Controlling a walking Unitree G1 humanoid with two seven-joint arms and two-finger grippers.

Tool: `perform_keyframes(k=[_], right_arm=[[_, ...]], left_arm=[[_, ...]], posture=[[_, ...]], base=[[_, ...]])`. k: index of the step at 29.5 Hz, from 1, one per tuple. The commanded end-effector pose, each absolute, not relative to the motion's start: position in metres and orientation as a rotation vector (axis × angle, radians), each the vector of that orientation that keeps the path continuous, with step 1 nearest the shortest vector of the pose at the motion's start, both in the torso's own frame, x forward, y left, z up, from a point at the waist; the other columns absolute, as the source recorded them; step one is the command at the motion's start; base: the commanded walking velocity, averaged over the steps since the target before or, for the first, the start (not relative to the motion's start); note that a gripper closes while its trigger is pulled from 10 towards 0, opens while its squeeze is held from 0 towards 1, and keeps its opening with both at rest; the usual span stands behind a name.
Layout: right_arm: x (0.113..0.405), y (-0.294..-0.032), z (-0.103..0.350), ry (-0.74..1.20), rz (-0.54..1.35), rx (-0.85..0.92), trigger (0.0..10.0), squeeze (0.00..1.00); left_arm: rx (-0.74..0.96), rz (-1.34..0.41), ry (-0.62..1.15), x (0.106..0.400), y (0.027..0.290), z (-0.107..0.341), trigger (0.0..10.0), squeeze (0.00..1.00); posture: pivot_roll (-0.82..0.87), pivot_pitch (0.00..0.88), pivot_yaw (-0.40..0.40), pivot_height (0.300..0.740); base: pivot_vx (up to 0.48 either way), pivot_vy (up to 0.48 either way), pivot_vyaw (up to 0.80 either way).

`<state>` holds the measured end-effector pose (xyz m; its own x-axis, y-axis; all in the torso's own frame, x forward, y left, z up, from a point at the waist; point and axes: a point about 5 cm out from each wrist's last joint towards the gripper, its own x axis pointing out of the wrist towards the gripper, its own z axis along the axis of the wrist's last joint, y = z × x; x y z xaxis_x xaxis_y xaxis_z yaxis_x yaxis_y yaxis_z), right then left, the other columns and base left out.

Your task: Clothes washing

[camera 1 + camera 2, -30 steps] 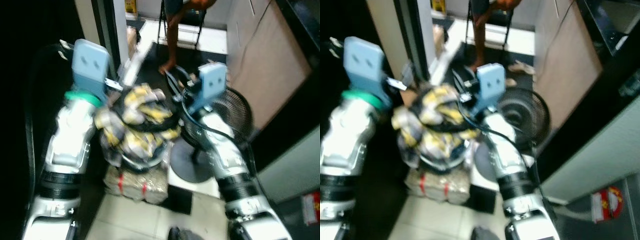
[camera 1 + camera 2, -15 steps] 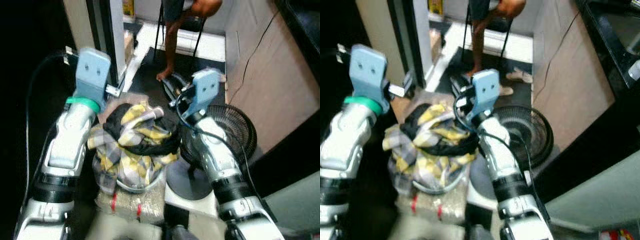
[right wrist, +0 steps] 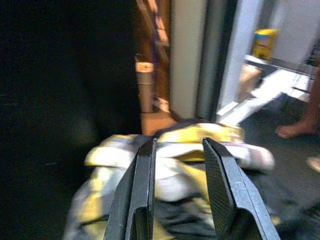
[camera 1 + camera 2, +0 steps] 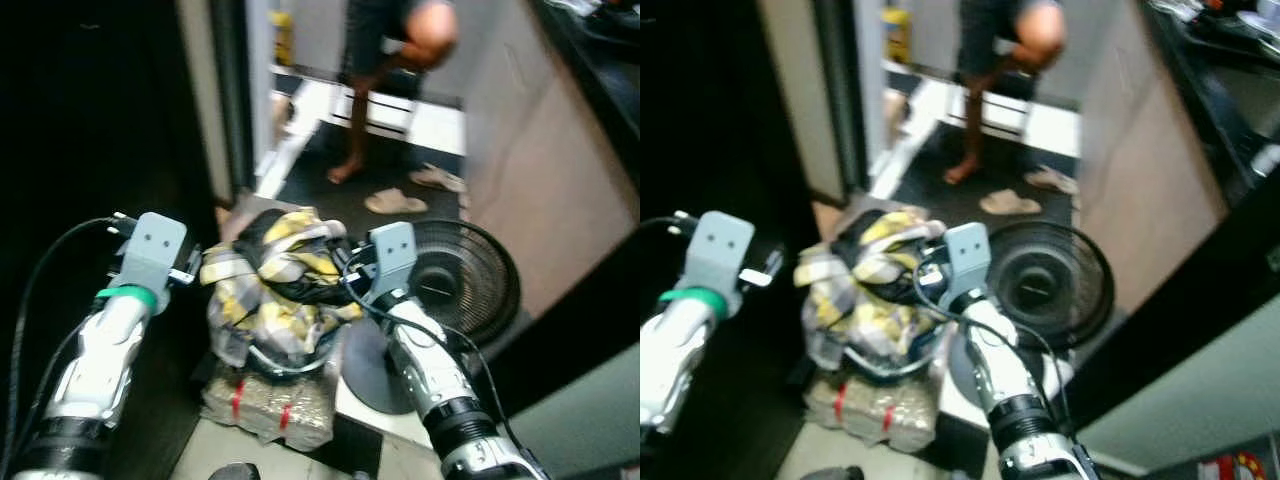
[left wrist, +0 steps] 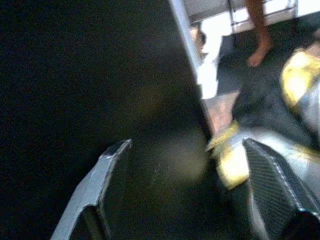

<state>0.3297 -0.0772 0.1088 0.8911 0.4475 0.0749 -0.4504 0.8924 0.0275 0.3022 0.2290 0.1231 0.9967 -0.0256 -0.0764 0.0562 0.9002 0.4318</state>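
A black floor fan (image 4: 462, 282) stands on its round base on a pale surface, and everything else is placed from it. Beyond the fan a person (image 4: 395, 60) sits on a chair, cut off above the thighs, one bare foot on the floor near a pair of sandals (image 4: 396, 201). To the fan's left, touching its base, a pile of yellow, grey and black checked clothes (image 4: 277, 285) heaps over a basin (image 4: 290, 362) whose rim barely shows under the cloth; the basin rests on a wrapped sack (image 4: 268, 403) with red ties, its contents too blurred to tell. The right gripper (image 3: 177, 170) is between the fan and the pile, against the clothes' near side, its two black fingers slightly apart with cloth seen through the gap, gripping nothing that can be made out. The left gripper (image 5: 200, 175) is on the pile's far side from the fan, fingers spread wide, one finger (image 5: 272, 185) beside the cloth; contact cannot be told. The space left of it is black shadow.
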Motion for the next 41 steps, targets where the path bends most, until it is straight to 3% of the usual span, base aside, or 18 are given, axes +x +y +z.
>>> perform_keyframes(k=[1, 8, 23, 41], right_arm=[[0.327, -0.085, 0.099, -0.038, 0.441, 0.053, 10.0, 0.00], [0.330, -0.089, 0.101, -0.052, 0.424, 0.053, 10.0, 0.00], [0.337, -0.089, 0.112, -0.098, 0.428, 0.039, 10.0, 0.00], [0.336, -0.081, 0.118, -0.136, 0.459, 0.068, 10.0, 0.00]], left_arm=[[0.484, -0.103, 0.068, 0.302, 0.218, 0.118, 10.0, 0.00], [0.537, -0.227, 0.044, 0.300, 0.199, 0.114, 10.0, 0.00], [0.324, -0.141, -0.011, 0.313, 0.197, 0.129, 10.0, 0.00], [0.364, -0.105, -0.037, 0.319, 0.202, 0.134, 10.0, 0.00]], posture=[[0.07, 0.003, -0.016, 0.740], [0.06, 0.000, -0.014, 0.740], [0.06, 0.004, -0.021, 0.740], [0.06, 0.004, -0.016, 0.740]], base=[[0.000, 0.000, 0.00], [0.000, 0.000, 0.00], [0.000, 0.000, 0.00], [0.000, 0.000, 0.00]])
